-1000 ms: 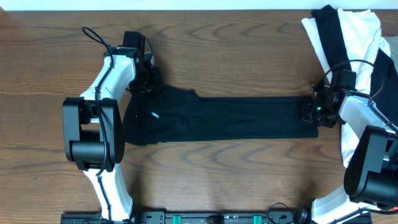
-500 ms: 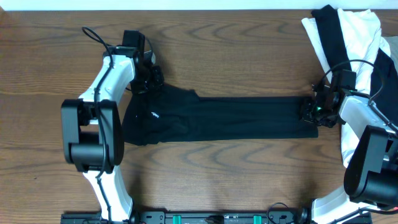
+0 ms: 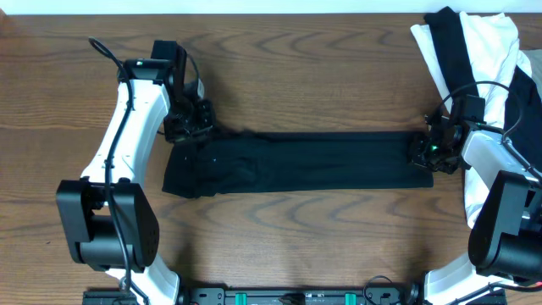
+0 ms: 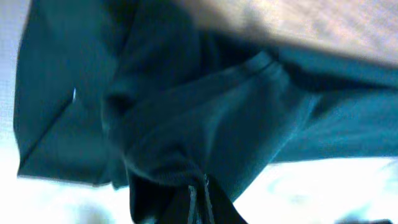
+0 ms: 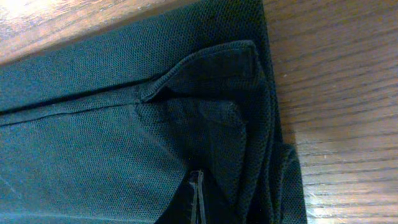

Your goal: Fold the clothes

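The left gripper (image 3: 193,127) has its fingers pressed together on the far left corner of the black garment (image 3: 313,161). In the left wrist view the dark fingertips (image 4: 200,198) meet with cloth caught between them, and the fabric gathers into soft folds that run away from the pinch. That view is blurred, so I cannot tell whether the corner is lifted off the wood. The left arm reaches from the near left side of the table (image 3: 296,68) out to this corner.

The right gripper (image 3: 421,153) is likewise closed on the right end of the same garment. The right wrist view shows its tips (image 5: 196,196) nipped together on the mesh-like cloth, just beside a folded hem whose layers stack at the right edge. The right arm comes in from the near right edge of the scene.

Between the two grippers the garment lies as a long, narrow band across the middle of the table. It runs left to right and is mostly flat, and its left end is a little wider and more rumpled than its right.

A pile of garments (image 3: 474,42), white and black, sits at the far right corner of the table, behind the right arm and apart from the stretched garment.
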Action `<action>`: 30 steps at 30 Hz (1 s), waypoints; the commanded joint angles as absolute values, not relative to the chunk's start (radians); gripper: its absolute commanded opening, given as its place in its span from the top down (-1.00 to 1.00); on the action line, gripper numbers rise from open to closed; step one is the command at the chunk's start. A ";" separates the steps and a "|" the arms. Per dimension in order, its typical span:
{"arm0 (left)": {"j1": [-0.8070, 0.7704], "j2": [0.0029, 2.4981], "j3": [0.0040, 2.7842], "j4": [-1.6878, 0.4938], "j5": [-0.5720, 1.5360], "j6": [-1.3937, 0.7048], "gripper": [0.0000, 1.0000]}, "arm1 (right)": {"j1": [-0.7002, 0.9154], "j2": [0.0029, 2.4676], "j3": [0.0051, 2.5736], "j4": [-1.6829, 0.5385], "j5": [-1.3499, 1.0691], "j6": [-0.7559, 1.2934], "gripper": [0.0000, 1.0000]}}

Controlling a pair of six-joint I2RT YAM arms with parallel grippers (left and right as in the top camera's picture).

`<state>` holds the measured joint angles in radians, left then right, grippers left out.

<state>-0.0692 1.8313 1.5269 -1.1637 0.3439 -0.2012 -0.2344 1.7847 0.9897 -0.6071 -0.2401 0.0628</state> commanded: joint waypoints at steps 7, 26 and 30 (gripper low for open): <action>-0.072 1.835 1.478 -1.231 0.250 -0.176 0.88 | -0.233 1.788 0.966 -0.620 -0.236 0.051 0.97; -0.072 1.793 1.443 -1.196 0.268 -0.176 0.62 | -0.233 1.788 0.966 -0.624 -0.236 0.051 0.97; -0.072 1.785 1.440 -1.103 0.285 -0.176 0.88 | -0.233 1.788 0.966 -0.625 -0.236 0.051 0.97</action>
